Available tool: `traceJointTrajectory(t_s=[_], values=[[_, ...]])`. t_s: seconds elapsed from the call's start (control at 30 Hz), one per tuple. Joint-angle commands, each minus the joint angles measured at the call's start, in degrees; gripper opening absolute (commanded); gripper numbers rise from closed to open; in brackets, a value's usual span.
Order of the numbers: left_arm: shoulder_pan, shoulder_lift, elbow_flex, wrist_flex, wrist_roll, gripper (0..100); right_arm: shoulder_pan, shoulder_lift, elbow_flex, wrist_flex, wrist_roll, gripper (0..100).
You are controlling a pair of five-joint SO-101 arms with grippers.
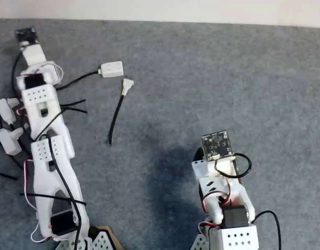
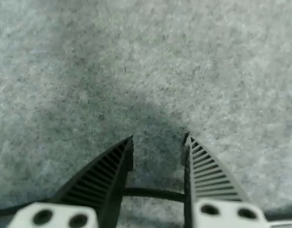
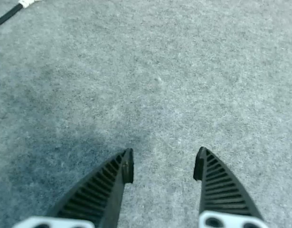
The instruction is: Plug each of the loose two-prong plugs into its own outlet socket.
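Note:
A white outlet socket (image 1: 111,69) on a black cable lies on the grey carpet at the back left. Just beside it lies a loose white plug (image 1: 127,86), its black cable (image 1: 115,117) trailing toward the front. My left arm (image 1: 41,104) stretches along the left edge to the back corner. My left gripper (image 2: 158,140) is open over bare carpet, and a black cable (image 2: 153,194) crosses near the base of its fingers. My right gripper (image 3: 164,159) is open above bare carpet at the front right, holding nothing. A cable with a white end (image 3: 13,10) lies far ahead of it.
More white plug or socket pieces (image 1: 6,125) with black cables lie at the left edge beside the left arm. The right arm (image 1: 222,198) stands at the front right. Grey carpet (image 1: 227,78) covers the middle and right.

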Motion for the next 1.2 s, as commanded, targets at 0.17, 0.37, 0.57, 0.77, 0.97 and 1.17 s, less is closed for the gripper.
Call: traceJointTrajectory(t_s=[0.17,0.37,0.57,0.77,0.97,1.17], values=[[6.55,3.65,-1.01,17.58,-11.69,19,-0.66,-0.84,5.23,-0.66,0.44,20.7],[12.53,-2.59,-1.1,35.08,-11.78,19,-0.66,-0.84,5.23,-0.66,0.44,20.7],[16.75,-10.33,-1.1,40.0,-11.34,19,-0.66,-0.84,5.23,-0.66,0.44,20.7],[19.12,-17.98,-1.01,40.18,-8.62,19,-0.66,-0.92,5.23,-0.66,0.44,20.7],[18.68,-24.04,-1.01,39.74,-2.81,20,-0.66,-1.19,5.23,-0.66,0.44,20.7],[18.95,-19.91,-0.57,37.63,-1.41,20,-0.66,-1.27,5.23,-0.66,0.44,20.7]])
